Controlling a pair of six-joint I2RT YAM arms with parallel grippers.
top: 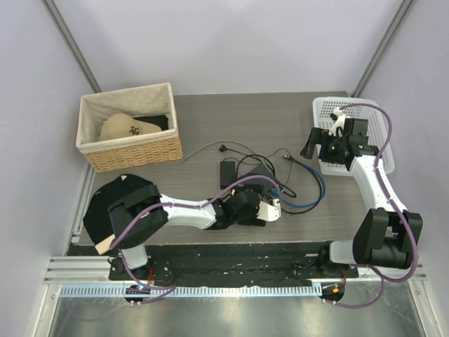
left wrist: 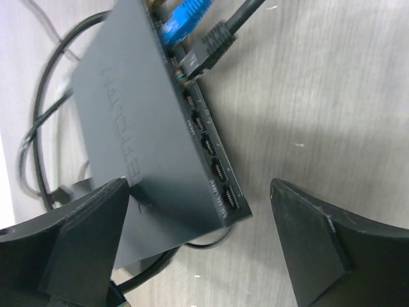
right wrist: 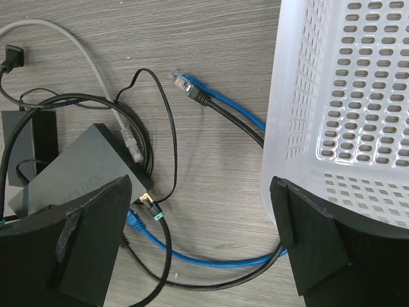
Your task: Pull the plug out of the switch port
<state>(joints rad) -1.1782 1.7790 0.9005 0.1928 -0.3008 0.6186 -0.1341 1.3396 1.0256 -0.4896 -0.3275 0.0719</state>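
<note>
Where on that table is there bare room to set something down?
Bare wood runs along the far edge, between the wicker basket and the white basket, and near the front, between the blue cable and the right arm. The middle is crowded: switch, adapter brick and cords.

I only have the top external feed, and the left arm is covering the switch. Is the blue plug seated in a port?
Observer: Yes. The left wrist camera shows the plug seated in the switch, towards the far end of its port row. A black plug sits in the port beside it.
Operator: Is the left gripper on the plug?
Observer: No. The left gripper is open at the switch's near corner, one finger on each side. A row of empty ports lies between it and the plug.
</note>
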